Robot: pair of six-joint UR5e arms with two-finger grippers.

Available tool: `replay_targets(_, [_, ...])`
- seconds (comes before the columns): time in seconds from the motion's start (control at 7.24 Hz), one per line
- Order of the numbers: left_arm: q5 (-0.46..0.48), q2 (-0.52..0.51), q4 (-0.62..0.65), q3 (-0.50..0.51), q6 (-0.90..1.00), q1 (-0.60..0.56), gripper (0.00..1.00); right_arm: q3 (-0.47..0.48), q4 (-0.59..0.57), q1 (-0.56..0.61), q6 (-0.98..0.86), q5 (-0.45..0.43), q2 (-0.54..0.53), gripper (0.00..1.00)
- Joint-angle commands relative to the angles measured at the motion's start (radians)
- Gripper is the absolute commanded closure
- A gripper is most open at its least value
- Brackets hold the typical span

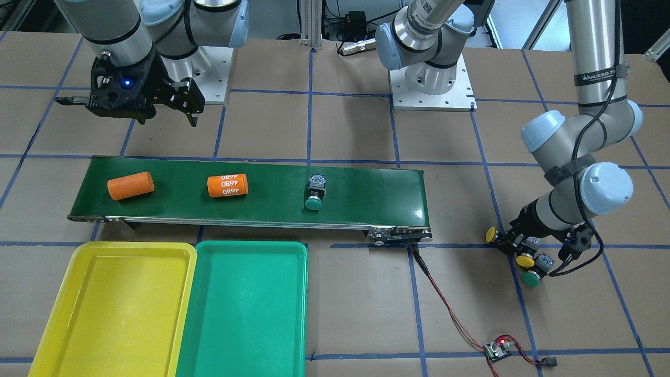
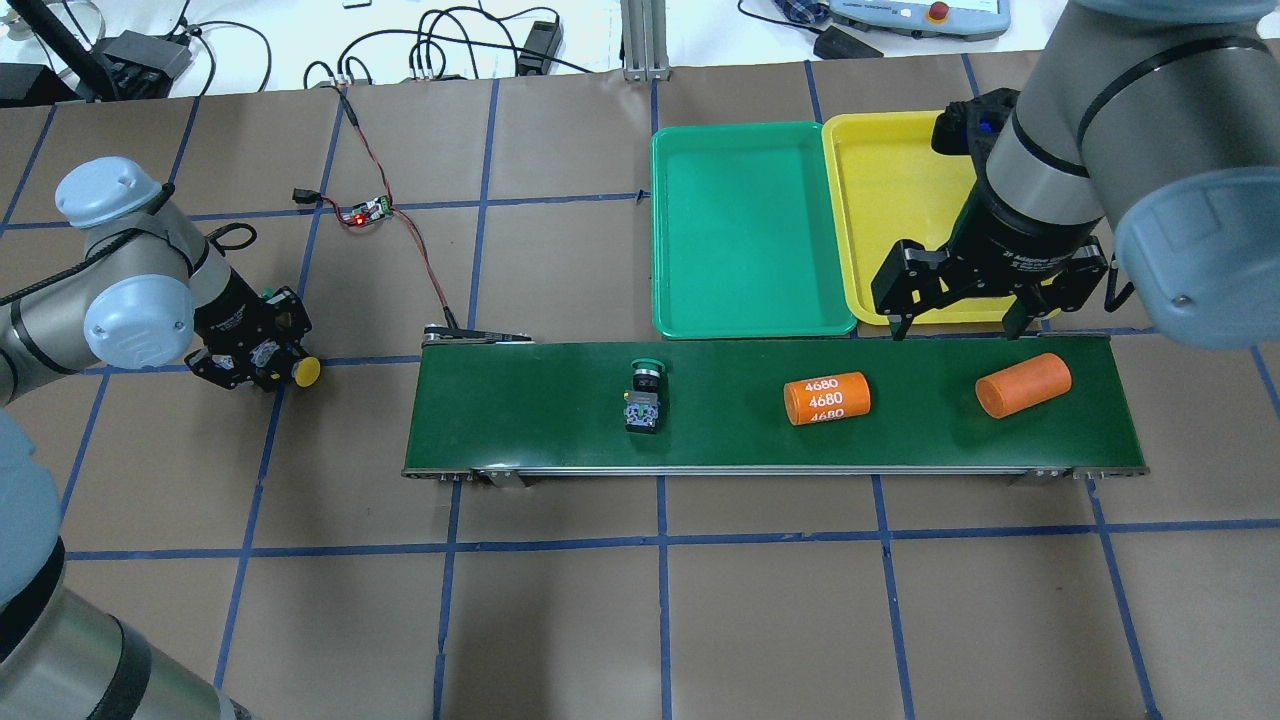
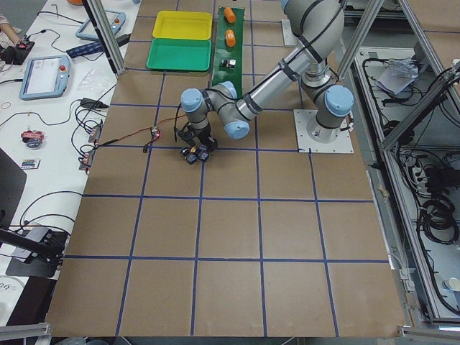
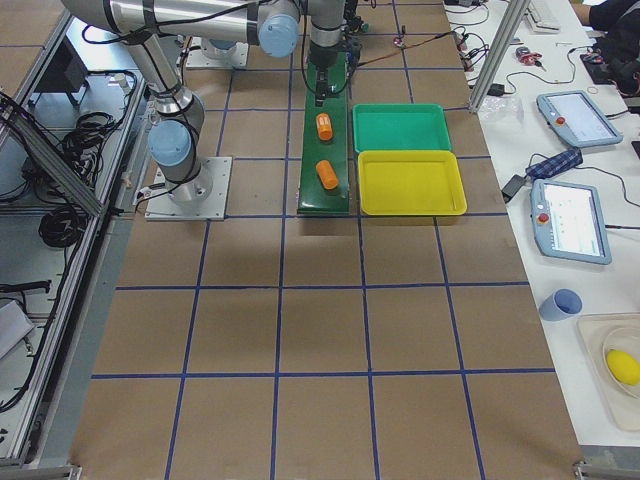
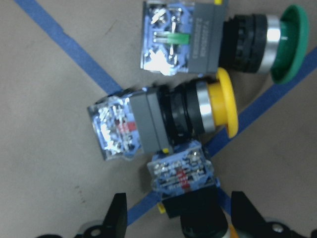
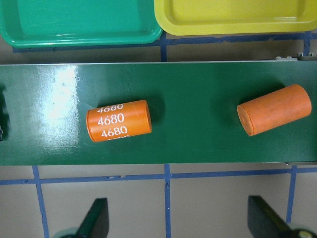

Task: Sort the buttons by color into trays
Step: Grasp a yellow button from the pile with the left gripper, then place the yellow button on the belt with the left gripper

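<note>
1. Nearest, the yellow tray [image 1: 120, 309] and the green tray [image 1: 246, 309] are set side by side on the bench [image 1: 366, 293], long edges touching. All four buttons are found outside them.
2. Off the end of the belt [image 1: 366, 188], on the side away from the trays, the left claw [image 5: 182, 213] is held low over the bench with its jaws spread. The first yellow button [image 5: 181, 173] is straddled by them. A gap is seen on either side of it, so nothing is gripped.
3. Just past the fingertips, the second yellow button [image 5: 168, 124] is laid on its side, and it seems to be touched by the first one's contact block. The green button [image 5: 223, 42] is laid on its side just beyond, parallel to the second, with both caps turned the same way.
4. Farther back, the fourth button [image 1: 315, 192], green-capped, is laid on its side near the middle of the belt, its cap turned toward the trays. Along the belt toward the yellow tray's end, a printed cylinder [image 1: 227, 186] and then a plain cylinder [image 1: 131, 185] are laid on their sides, well apart from each other and from the button.
5. Farthest, the right claw [image 2: 952, 332] is held raised above the bench, by the end of the belt that bears the cylinders. Its jaws are spread wide and nothing is held between them.
</note>
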Motion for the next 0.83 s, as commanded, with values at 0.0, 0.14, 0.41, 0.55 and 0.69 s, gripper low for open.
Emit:
replay_targets(0.0, [-0.002,-0.009,0.017,0.006,0.068,-0.001,1.00,0.001,-0.029,0.003,0.009,-0.001,0.006,0.00])
replay_targets(0.14, [0.007,0.009,-0.040,0.046,0.129,-0.011,1.00,0.001,-0.027,0.005,0.008,0.015,0.009,0.00])
replay_targets(0.41, [-0.014,0.097,-0.318,0.138,0.154,-0.069,1.00,0.001,-0.039,0.006,0.005,0.013,0.070,0.00])
replay_targets(0.55, [-0.016,0.159,-0.356,0.134,0.190,-0.128,1.00,0.000,-0.052,0.008,0.003,0.013,0.085,0.00])
replay_targets(0.69, [-0.073,0.193,-0.387,0.112,0.260,-0.219,1.00,-0.005,-0.053,0.008,0.009,0.009,0.090,0.00])
